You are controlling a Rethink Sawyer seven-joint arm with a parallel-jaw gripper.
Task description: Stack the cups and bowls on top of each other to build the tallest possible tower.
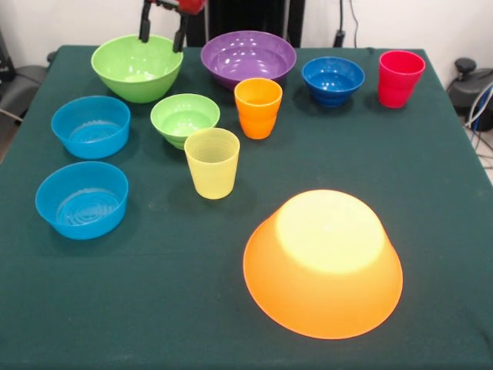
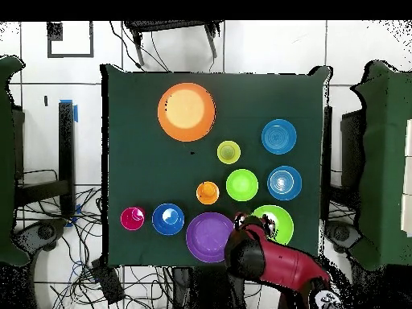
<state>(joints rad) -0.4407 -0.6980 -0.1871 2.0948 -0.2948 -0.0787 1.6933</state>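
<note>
Closest to my front camera sits the huge orange bowl (image 1: 323,264), flipped upside down at lower right of the frame, its flat bottom facing up and nothing on it. Up and left of it I've got the translucent yellow cup (image 1: 212,163) standing upright near the middle, and just behind that the orange cup (image 1: 258,108), also upright. The small green bowl (image 1: 184,119) sits just left of the orange cup, mouth up.

Down the left side I see two light blue bowls, one at lower left (image 1: 82,200) and the other (image 1: 91,126) above it, apart from each other, both open side up. Along the top of the frame, left to right: the large green bowl (image 1: 137,67), the large purple bowl (image 1: 248,58), the small dark blue bowl (image 1: 333,80), and the red cup (image 1: 400,78) at upper right. All stand separately on the green tablecloth (image 1: 154,293); nothing is stacked yet.

My gripper (image 1: 162,35) comes in at the top edge, its two dark fingers (image 1: 144,29) spread apart and empty, hanging over the far rim of the large green bowl; I can't tell whether they touch it.

From overhead, the red arm (image 2: 278,264) enters at lower right of the frame, ending between the purple and large green bowls, while the orange bowl (image 2: 187,111) lies at upper centre.
</note>
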